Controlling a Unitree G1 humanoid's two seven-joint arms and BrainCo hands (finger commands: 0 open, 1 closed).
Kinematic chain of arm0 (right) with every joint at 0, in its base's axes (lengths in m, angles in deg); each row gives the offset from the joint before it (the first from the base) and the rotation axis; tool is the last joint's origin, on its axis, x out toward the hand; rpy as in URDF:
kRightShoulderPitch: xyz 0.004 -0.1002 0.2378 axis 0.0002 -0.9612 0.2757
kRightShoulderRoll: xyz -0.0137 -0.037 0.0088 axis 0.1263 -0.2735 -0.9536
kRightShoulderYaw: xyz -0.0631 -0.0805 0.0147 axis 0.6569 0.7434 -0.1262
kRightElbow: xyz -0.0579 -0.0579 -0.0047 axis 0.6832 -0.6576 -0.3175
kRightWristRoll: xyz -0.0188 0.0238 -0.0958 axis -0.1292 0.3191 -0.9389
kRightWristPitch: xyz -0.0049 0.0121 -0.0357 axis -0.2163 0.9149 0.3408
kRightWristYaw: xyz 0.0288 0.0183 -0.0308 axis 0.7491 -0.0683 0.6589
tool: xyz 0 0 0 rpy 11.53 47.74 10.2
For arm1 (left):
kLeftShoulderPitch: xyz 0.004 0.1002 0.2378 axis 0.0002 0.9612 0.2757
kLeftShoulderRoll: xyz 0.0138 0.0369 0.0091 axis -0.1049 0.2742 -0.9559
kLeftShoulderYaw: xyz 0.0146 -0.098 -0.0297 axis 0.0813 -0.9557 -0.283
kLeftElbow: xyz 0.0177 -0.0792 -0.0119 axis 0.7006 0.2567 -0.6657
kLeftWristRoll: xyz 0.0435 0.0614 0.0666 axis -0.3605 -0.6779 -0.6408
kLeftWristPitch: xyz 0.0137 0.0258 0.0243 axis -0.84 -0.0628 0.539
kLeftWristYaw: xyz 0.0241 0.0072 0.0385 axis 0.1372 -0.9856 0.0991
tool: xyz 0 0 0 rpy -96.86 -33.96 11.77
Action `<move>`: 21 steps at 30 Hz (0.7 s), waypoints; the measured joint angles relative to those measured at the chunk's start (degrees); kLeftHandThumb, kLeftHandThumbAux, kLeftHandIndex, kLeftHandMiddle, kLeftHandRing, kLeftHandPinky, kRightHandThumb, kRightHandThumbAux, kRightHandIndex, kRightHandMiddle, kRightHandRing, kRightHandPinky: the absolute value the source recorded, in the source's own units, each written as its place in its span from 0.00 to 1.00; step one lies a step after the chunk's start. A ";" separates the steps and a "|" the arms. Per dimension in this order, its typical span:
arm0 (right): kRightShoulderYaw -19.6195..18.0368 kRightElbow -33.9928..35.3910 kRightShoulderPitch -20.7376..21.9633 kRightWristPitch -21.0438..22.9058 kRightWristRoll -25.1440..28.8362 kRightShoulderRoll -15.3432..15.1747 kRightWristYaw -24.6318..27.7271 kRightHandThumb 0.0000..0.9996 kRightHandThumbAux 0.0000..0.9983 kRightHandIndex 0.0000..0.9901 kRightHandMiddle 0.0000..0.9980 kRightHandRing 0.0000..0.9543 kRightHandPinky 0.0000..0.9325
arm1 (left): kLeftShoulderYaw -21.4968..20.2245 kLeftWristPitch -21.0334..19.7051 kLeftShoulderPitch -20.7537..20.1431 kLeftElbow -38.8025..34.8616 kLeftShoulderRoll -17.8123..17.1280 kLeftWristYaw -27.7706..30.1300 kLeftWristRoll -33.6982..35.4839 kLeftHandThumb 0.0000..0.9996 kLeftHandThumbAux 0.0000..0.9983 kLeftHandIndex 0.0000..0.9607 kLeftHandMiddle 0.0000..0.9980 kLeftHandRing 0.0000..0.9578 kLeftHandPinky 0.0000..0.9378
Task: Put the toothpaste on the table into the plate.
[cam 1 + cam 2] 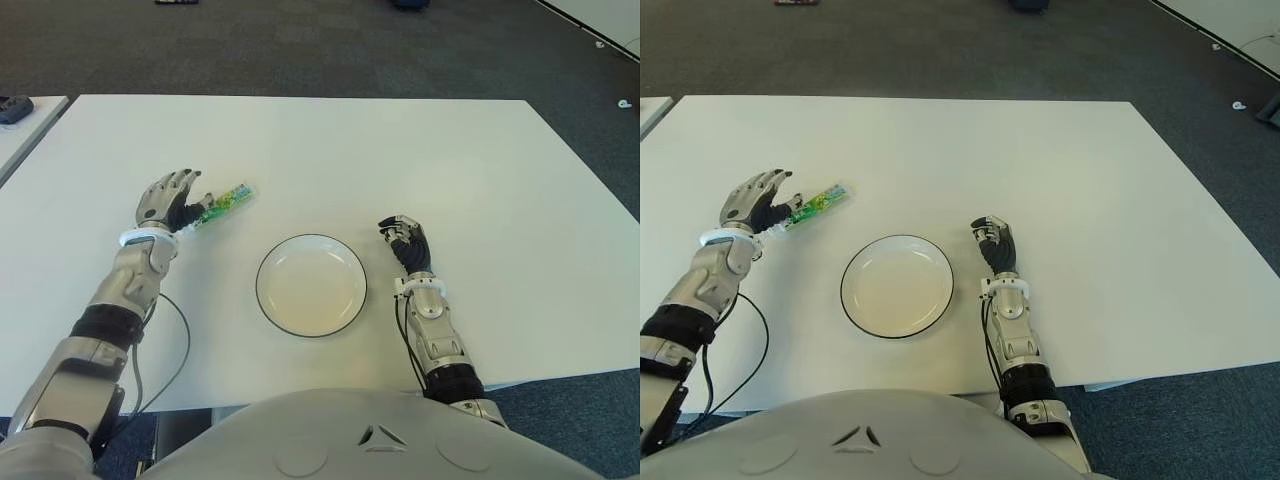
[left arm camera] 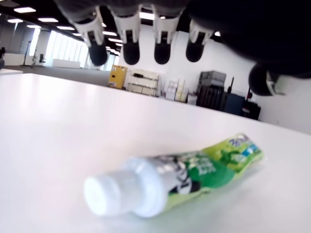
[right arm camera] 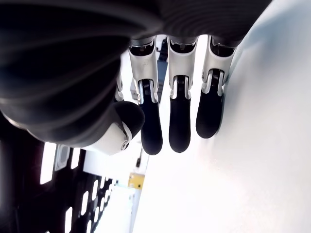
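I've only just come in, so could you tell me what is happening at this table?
The robot's left hand is over the cap end of a green toothpaste tube lying on the white table, fingers spread above it, not yet gripping. The white plate sits empty in front of the robot. The right hand shows just right of the plate, holding nothing.
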 measured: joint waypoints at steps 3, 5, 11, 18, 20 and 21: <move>-0.04 0.07 -0.04 0.02 0.02 0.02 0.01 0.71 0.73 0.42 0.43 0.42 0.43 | 1.52 0.11 -0.87 0.66 -1.14 2.10 -0.12 0.50 0.17 0.00 0.00 0.00 0.00; -0.08 0.10 -0.05 0.02 0.07 0.04 0.04 0.71 0.73 0.42 0.43 0.42 0.44 | 2.14 0.15 -1.37 1.08 -1.61 3.75 -0.16 0.51 0.18 0.00 0.00 0.00 0.00; -0.20 0.20 -0.12 0.02 0.21 0.09 0.16 0.71 0.73 0.42 0.43 0.42 0.44 | 4.61 -0.14 -3.55 2.84 -2.42 9.41 -0.20 0.51 0.20 0.00 0.00 0.00 0.00; -0.27 0.46 -0.32 0.02 0.39 0.16 0.17 0.71 0.73 0.42 0.43 0.43 0.44 | 9.40 -1.37 -8.68 9.03 -2.46 17.83 -1.38 0.50 0.24 0.00 0.00 0.00 0.00; -0.28 0.51 -0.36 0.02 0.50 0.17 0.17 0.71 0.73 0.42 0.43 0.43 0.44 | 10.36 -1.57 -9.74 9.52 -2.59 19.19 -1.72 0.50 0.24 0.00 0.00 0.00 0.00; -0.30 0.53 -0.37 0.03 0.54 0.18 0.17 0.71 0.73 0.42 0.43 0.43 0.44 | 10.65 -1.66 -10.24 9.93 -2.62 19.66 -1.75 0.50 0.25 0.00 0.00 0.00 0.00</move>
